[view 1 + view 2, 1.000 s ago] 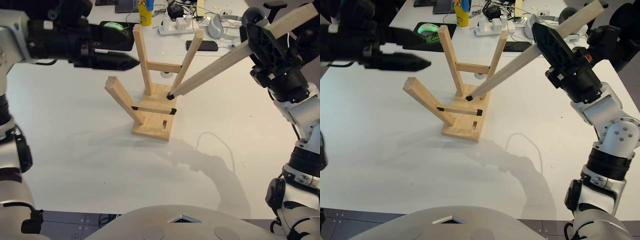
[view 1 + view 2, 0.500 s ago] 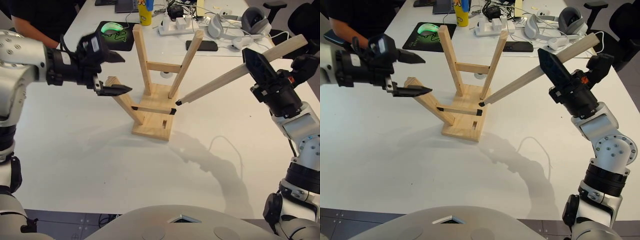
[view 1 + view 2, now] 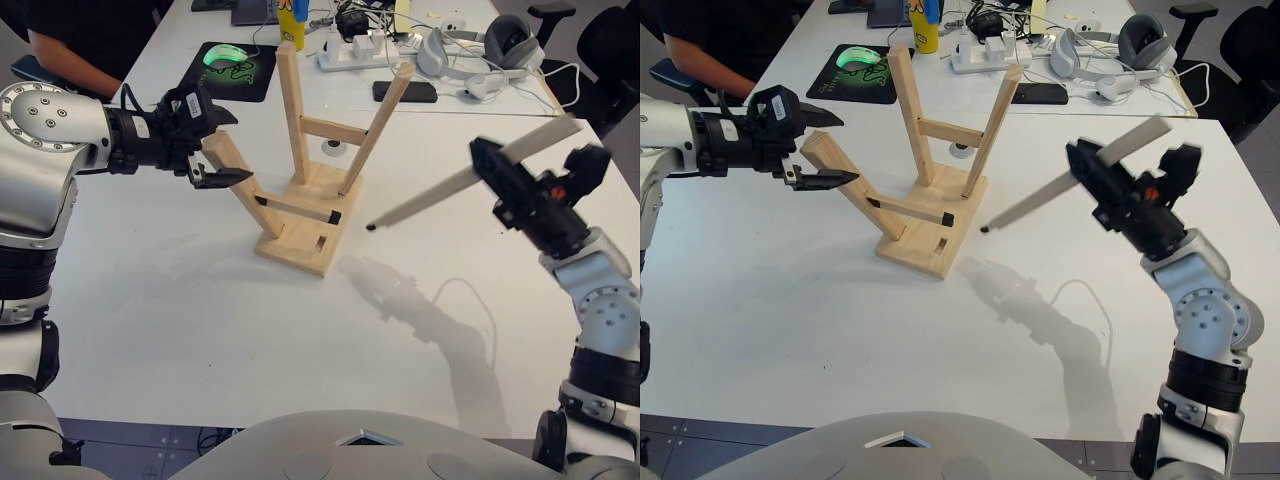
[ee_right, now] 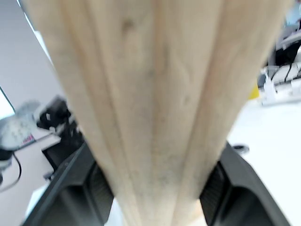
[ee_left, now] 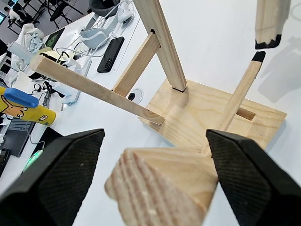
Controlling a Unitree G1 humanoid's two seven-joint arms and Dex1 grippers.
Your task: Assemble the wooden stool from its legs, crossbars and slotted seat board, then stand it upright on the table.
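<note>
Nearest, a thin cord's shadow is lying in a loop on the white counter (image 3: 180, 330), to the near right of the board (image 3: 298, 247). Just beyond it, the right claw (image 3: 492, 172) is pinching a loose leg (image 3: 430, 197) partway along its length, its fingers (image 4: 77, 188) pressing on both sides of the wood. That leg is slanting down toward the board, and its black-tipped end is hanging just right of the board, apart from it.

The board is lying underside up near the middle of the counter, with an empty slot (image 3: 322, 238) showing by its near right corner. Three legs are standing in it. A slanted leg (image 3: 243, 188) is leaning out from the board's left side, and a lower crossbar (image 3: 300, 208) with black ends is running from it toward the board's right edge.

The left claw (image 3: 240, 148) is hovering at the top end of the slanted leg, up and left of the board. Its fingers (image 5: 61, 174) are spread wide, one on each side of the end grain; I cannot tell whether either is touching the wood.

On the board's far side, two far legs (image 3: 293, 110) are rising and spreading apart, with an upper crossbar (image 3: 333, 130) joining them.

Beyond the board, a phone (image 3: 405, 91), headphones (image 3: 500, 45), a yellow bottle (image 3: 291, 12) and a mouse pad (image 3: 232, 68) are lying along the counter's far part.
</note>
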